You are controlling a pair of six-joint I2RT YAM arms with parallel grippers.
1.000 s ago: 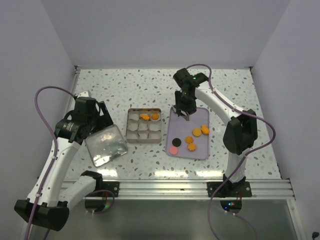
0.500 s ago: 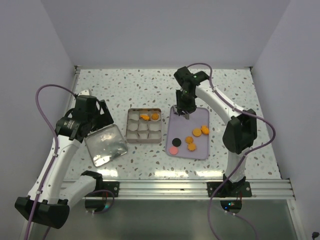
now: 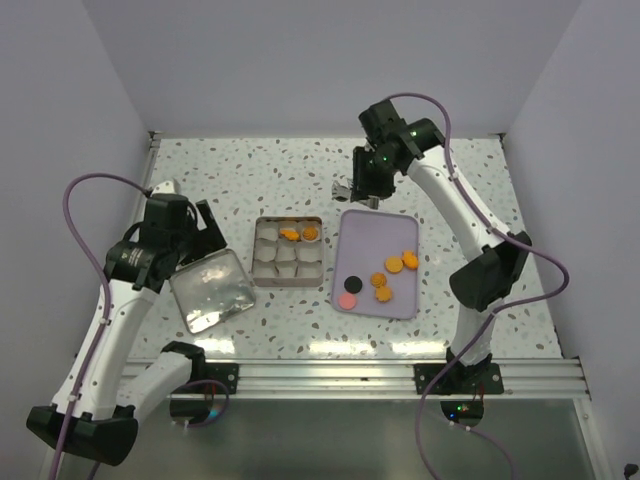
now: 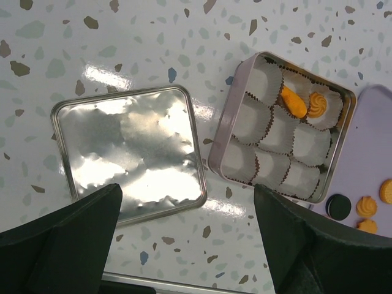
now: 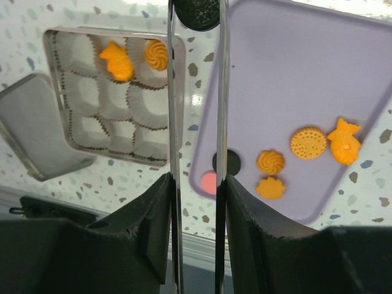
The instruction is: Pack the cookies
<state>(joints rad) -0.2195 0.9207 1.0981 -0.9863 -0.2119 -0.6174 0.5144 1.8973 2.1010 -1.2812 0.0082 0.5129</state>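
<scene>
My right gripper hangs raised beyond the far left corner of the lilac tray, shut on a black cookie between its fingertips. On the tray lie a black cookie, a pink one and several orange ones. Two orange cookies lie in the far row of the tin, whose other white paper cups are empty. My left gripper is open and empty above the table, at the far end of the tin's lid.
The tin's silver lid lies flat left of the tin, also in the left wrist view. The white walls close in on three sides. A metal rail runs along the near edge.
My right gripper has risen off the tray and moved back and left, carrying the black cookie. My left arm has shifted slightly.
</scene>
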